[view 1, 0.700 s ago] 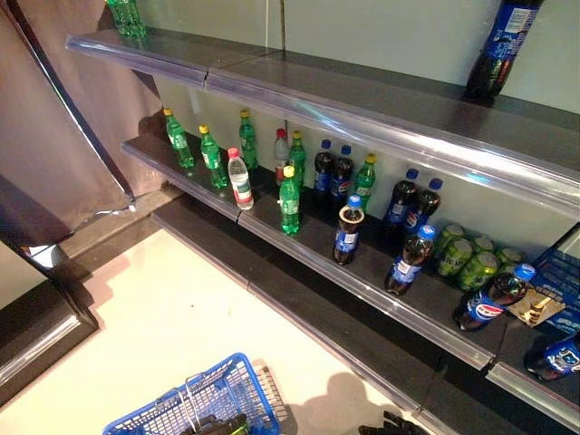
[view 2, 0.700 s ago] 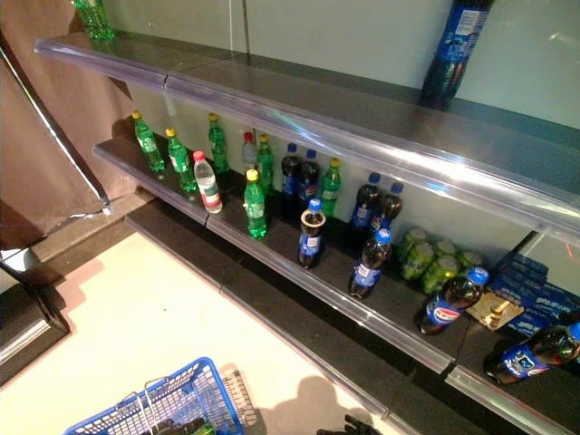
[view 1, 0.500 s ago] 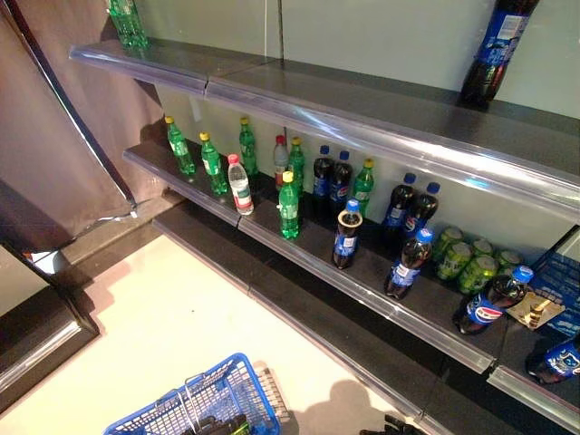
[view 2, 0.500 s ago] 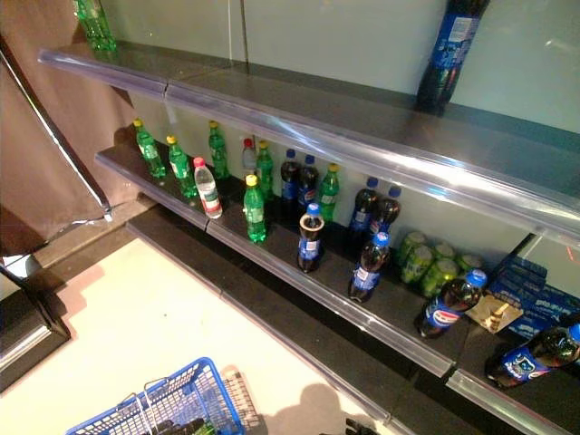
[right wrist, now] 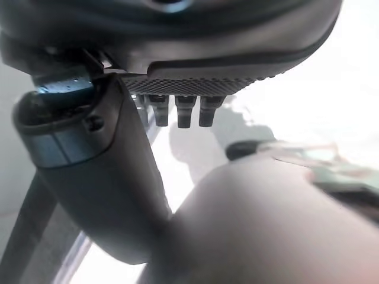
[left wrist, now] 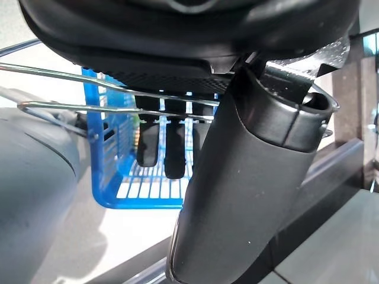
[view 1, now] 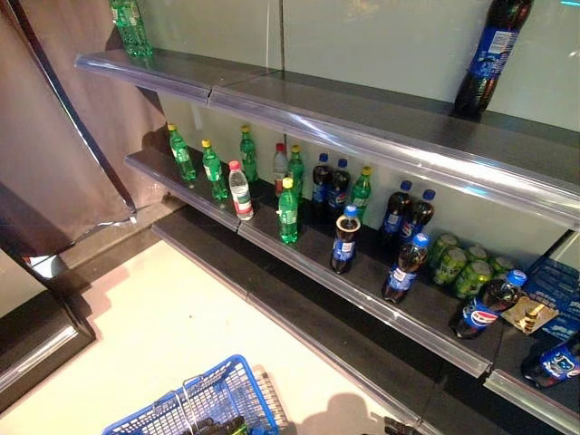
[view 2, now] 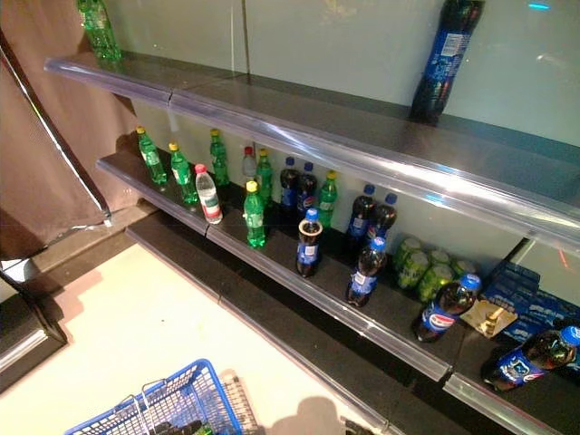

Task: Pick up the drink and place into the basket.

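Drinks stand on the middle shelf (view 1: 381, 304): green bottles (view 1: 288, 210), a clear water bottle (view 1: 240, 190), dark cola bottles with blue caps (view 1: 343, 240) and green cans (view 1: 462, 267). A cola bottle (view 1: 485, 308) stands upright at the right. The blue basket (view 1: 237, 390) hangs low at the bottom left. My left hand (left wrist: 249, 177) is shut on its thin wire handles (left wrist: 89, 77), with the basket (left wrist: 112, 160) below it. My right hand (right wrist: 89, 165) is open and empty, low over the floor, far below the drinks.
The top shelf (view 1: 362, 118) carries a tall cola bottle (view 1: 489, 54) and green bottles (view 1: 130, 25). A brown curtain (view 1: 54, 136) hangs at the left. Blue boxes (view 1: 557, 285) sit at the shelf's right end. A black plinth (view 1: 317, 317) runs along the cream floor (view 1: 154, 317).
The whole picture has shifted downward, so the camera has tilted up. The drinks and basket have not moved. My right hand is still at about the same height.
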Tool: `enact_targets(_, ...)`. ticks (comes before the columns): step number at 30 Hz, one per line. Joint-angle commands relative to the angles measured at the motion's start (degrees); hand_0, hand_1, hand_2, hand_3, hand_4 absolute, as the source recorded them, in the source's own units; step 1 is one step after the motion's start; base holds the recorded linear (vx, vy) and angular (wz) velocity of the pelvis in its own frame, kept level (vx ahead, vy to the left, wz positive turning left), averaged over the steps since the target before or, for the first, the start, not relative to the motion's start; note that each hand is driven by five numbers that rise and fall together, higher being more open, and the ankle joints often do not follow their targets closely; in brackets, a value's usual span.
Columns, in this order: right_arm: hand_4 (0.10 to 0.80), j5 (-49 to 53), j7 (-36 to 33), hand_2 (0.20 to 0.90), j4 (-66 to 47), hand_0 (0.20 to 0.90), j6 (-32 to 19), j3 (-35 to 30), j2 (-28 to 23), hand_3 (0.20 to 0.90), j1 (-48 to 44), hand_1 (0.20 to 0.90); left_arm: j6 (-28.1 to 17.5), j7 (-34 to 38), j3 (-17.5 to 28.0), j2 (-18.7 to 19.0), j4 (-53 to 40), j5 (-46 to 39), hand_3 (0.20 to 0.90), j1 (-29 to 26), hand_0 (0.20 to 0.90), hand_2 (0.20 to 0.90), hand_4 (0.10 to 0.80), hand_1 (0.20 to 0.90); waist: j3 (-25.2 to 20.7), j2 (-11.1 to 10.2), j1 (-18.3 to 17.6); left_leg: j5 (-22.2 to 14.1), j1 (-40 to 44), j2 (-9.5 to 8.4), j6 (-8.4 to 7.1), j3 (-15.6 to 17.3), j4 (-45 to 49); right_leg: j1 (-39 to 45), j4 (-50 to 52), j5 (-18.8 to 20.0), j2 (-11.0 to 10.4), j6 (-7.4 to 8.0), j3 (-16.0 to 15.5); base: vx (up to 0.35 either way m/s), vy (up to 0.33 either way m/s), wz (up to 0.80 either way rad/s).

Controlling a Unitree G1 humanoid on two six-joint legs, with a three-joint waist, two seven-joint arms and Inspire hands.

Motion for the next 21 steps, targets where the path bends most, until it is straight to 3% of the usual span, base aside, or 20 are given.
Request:
enact_targets(1, 0.8, -2.69, -2.06, 0.9, -9.37, 0.9, -4.21, 2.49, -1.77, 0.9, -3.12, 0.9, -3.25, -2.77, 1.59, -1.54, -9.09, 0.35, 0.2, -6.19, 0.3, 0.3, 0.1, 0.3, 1.52, -0.82, 0.97, -4.36, 1.01, -2.13, 0.98, -0.57, 0.18, -1.13, 1.68, -0.38, -0.52, 2.29, -3.57, -0.024, -0.045, 0.0)
enact_targets(8, 0.8, -7.0, -3.67, 0.9, -40.94, 0.9, -5.92, 6.16, -8.99, 0.9, -1.86, 0.9, -0.94, -0.95, 1.32, -0.09, -15.18, 1.4, 0.2, -3.16, 0.3, 0.3, 0.1, 0.3, 1.64, -1.8, 0.83, -4.19, 0.49, -1.71, 0.77, -0.67, 0.18, -1.35, 1.27, -0.08, -0.6, 2.51, -4.2, -0.017, -0.046, 0.01)
enact_targets(12, 0.8, -8.77, -3.39, 0.9, -51.27, 0.9, -8.8, 5.26, -12.53, 0.9, -2.01, 0.9, -1.05, -0.91, 1.49, 0.09, -15.98, 1.92, 0.2, -1.87, 0.3, 0.3, 0.1, 0.3, 1.3, -2.1, 0.7, -4.46, 0.5, -1.67, 0.68, -0.55, 0.18, -1.23, 0.82, 0.06, -0.67, 2.77, -4.29, 0.003, -0.015, 0.02)
enact_targets(17, 0.8, -5.54, -2.1, 0.9, -64.43, 0.9, -11.47, 0.4, -16.63, 0.9, -3.2, 0.9, -0.8, -0.74, 2.41, -0.06, -17.08, 3.1, 0.2, -0.31, 0.3, 0.3, 0.1, 0.3, 0.69, -2.28, 0.77, -4.77, 0.56, -1.48, 0.62, -0.09, 0.18, -1.15, 0.51, 0.09, -0.88, 3.06, -4.37, 0.024, -0.01, 0.03)
enact_targets(21, 0.8, -6.04, -8.79, 0.9, -71.74, 0.9, -14.98, -5.05, -17.92, 0.9, -4.11, 0.9, -0.7, -0.98, 3.82, -0.87, -16.7, 3.32, 0.2, 0.24, 0.3, 0.3, 0.1, 0.3, 0.29, -2.06, 0.47, -5.13, 0.76, -1.29, 0.68, 0.49, 0.18, -1.19, 0.5, 0.01, -1.03, 3.18, -4.17, 0.008, 0.001, 0.0)
